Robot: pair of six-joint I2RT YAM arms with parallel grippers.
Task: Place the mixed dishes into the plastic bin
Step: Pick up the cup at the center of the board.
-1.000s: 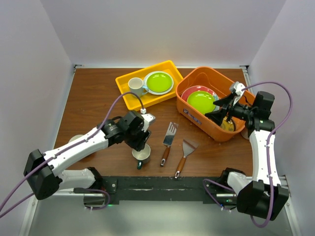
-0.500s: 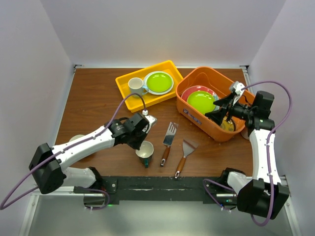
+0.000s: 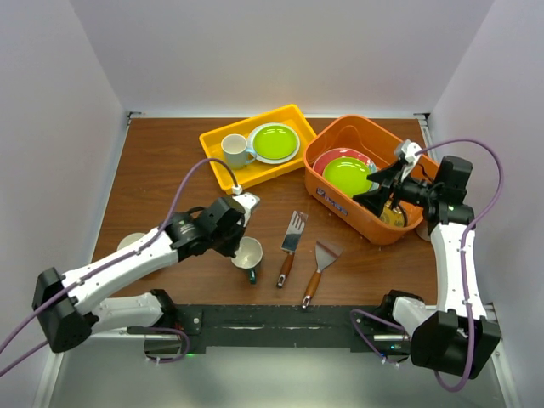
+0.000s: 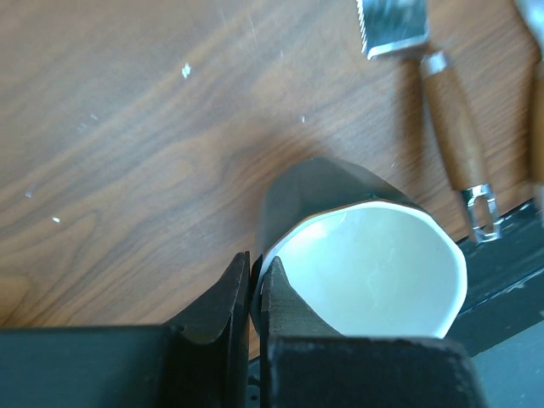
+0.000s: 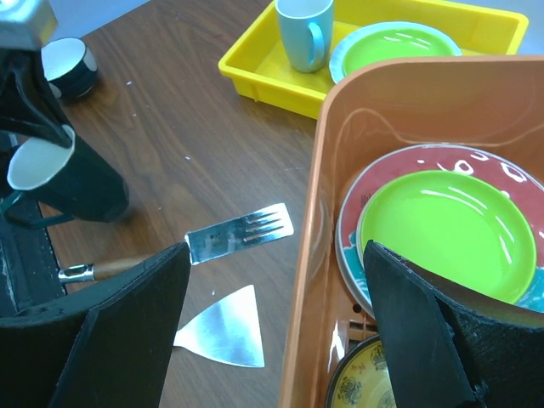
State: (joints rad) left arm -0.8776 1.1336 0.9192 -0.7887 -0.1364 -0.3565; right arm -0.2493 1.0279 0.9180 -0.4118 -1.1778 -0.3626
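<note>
Here the left gripper (image 4: 253,285) pinches the rim of the tilted dark-teal, cream-lined mug (image 4: 365,268) at the wooden table (image 3: 161,170) front. Two wooden-handled metal spatulas (image 3: 291,242) lie just beside it. The right gripper (image 3: 369,196) gapes wide over the orange plastic basket (image 3: 340,129), whose label (image 3: 334,202) is unreadable.

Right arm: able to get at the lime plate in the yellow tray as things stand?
Probably yes. The right gripper hangs open and empty over the orange bin; nothing covers the lime plate in the yellow tray, and the white mug stands beside it. Reaching across the bin may be a stretch.
</note>
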